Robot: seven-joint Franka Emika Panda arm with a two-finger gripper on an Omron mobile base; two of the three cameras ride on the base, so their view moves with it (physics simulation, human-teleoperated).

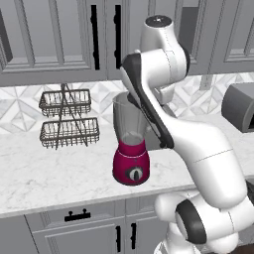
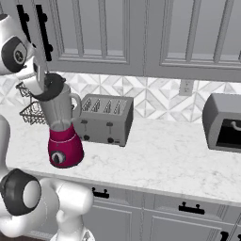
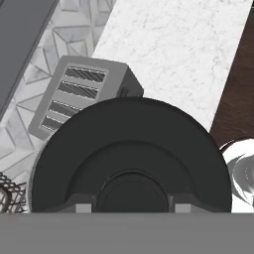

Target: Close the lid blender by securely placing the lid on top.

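Left base view: the blender (image 1: 130, 149) is seen standing upright on the marble bench (image 1: 44, 173), just past centre toward 6 o'clock; the wire basket rack (image 1: 67, 119) is placed at its 9 o'clock. The jar top is hidden by the arm.

Right base view: the lid (image 2: 50, 87) is seen tilted at the jar rim, at 10 o'clock; the toaster (image 2: 103, 118) sits beside the blender at 3 o'clock.

Hand view: the tool (image 3: 130, 208) is open wide, a finger on each side of the lid's central knob; the toaster is seen at 11 o'clock.
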